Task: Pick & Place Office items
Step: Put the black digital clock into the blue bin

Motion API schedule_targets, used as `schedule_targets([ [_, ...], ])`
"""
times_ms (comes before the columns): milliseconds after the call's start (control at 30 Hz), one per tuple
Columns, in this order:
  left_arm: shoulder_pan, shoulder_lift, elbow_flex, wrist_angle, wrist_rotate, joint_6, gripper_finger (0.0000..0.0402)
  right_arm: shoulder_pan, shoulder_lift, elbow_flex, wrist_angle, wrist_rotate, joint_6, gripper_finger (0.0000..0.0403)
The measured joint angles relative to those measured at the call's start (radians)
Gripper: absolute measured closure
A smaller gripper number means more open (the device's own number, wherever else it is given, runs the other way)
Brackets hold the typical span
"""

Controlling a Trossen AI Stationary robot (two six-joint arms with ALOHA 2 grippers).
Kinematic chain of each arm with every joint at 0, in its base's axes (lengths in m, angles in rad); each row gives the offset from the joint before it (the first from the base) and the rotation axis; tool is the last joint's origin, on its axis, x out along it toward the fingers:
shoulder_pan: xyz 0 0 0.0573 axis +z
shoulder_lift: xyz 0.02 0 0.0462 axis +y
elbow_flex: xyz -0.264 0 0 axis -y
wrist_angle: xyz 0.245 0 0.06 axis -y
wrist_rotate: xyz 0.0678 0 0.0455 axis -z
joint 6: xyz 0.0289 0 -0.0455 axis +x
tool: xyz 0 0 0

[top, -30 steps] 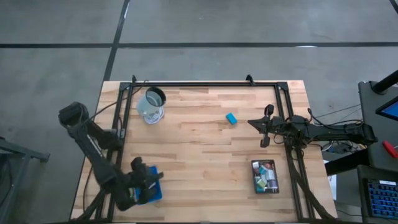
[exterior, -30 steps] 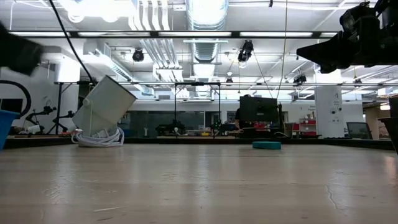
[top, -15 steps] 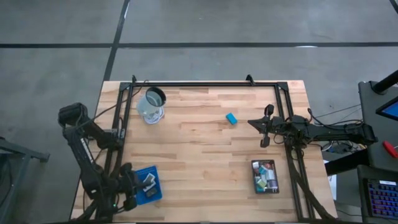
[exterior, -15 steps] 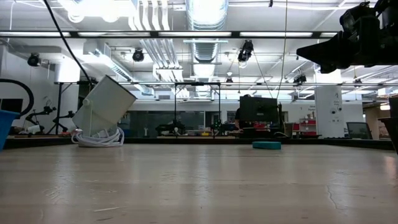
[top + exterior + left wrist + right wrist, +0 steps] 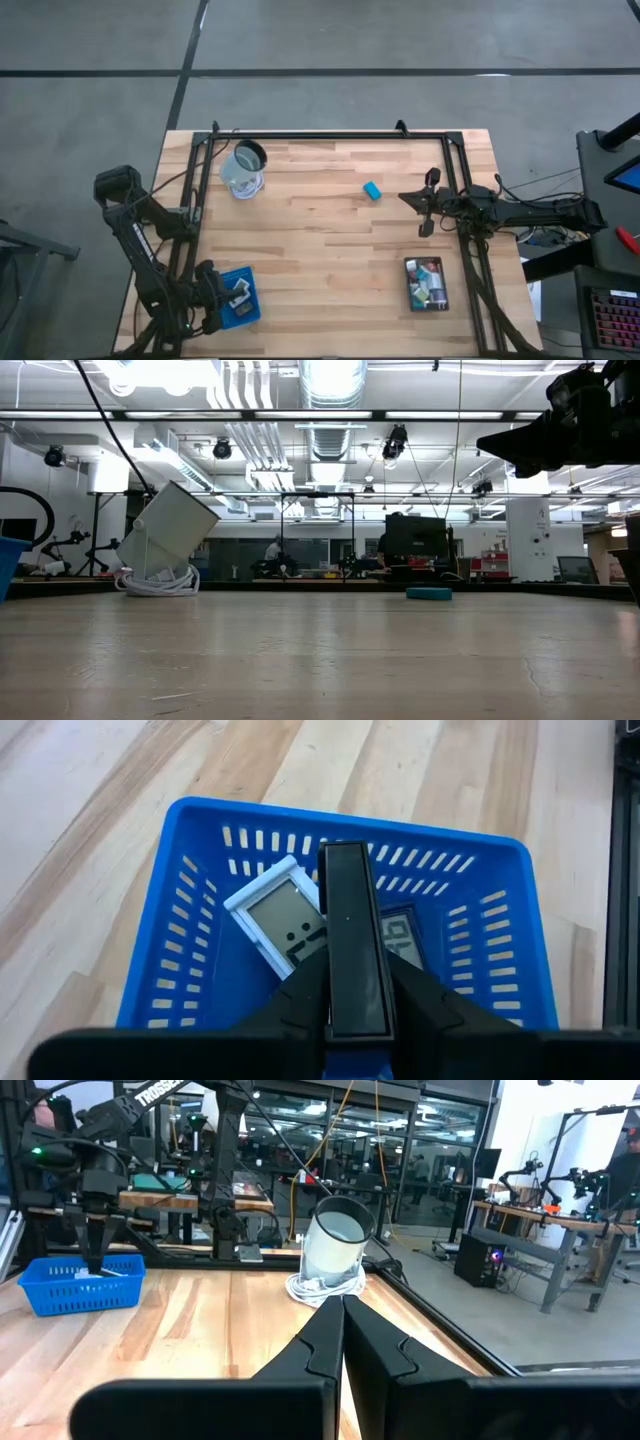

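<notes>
Left pincer (image 5: 350,1010) is over the blue tray (image 5: 243,310) at the near-left corner of the surface (image 5: 320,240), fingers clamped narrow on a flat dark rectangle (image 5: 352,940) held edge-up. Two flat display-faced items already lie inside: a white one (image 5: 282,920) and a darker one (image 5: 405,935), partly hidden beneath the held piece.

Step in hand, as I judge it: release into the tray. To do it well I would lower until the piece is close to the tray floor, centre it off the slotted walls, then open slowly so it tips flat and does not land across the white item.

Clear cup (image 5: 243,170) sits near the far-left corner, on a coil of white cord. One teal block (image 5: 372,190) lies loose, right of centre toward the far edge. The middle of the surface is bare, so there is room to travel.

Right pincer (image 5: 418,203) waits by the right edge, fingers pressed together, holding nothing. Black tray (image 5: 427,284) near the near-right corner holds the remaining mixed items.

Caution: the left frame rail runs just beside the blue tray; lift straight up before swinging.
</notes>
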Motion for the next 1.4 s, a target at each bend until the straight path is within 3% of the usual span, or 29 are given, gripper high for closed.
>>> schedule_targets([
  [400,0.001,0.000,-0.002,0.026,-0.013,0.013,0.0239,0.000,0.000,0.000,0.000,0.000,0.000,0.0394],
  [600,0.001,0.000,-0.002,0.026,-0.013,0.013,0.0214,0.000,0.000,0.000,0.000,0.000,0.000,0.0394],
  [1400,0.004,0.000,0.040,0.075,-0.056,0.067,0.0209,0.000,0.000,0.000,0.000,0.000,0.000,0.0394],
])
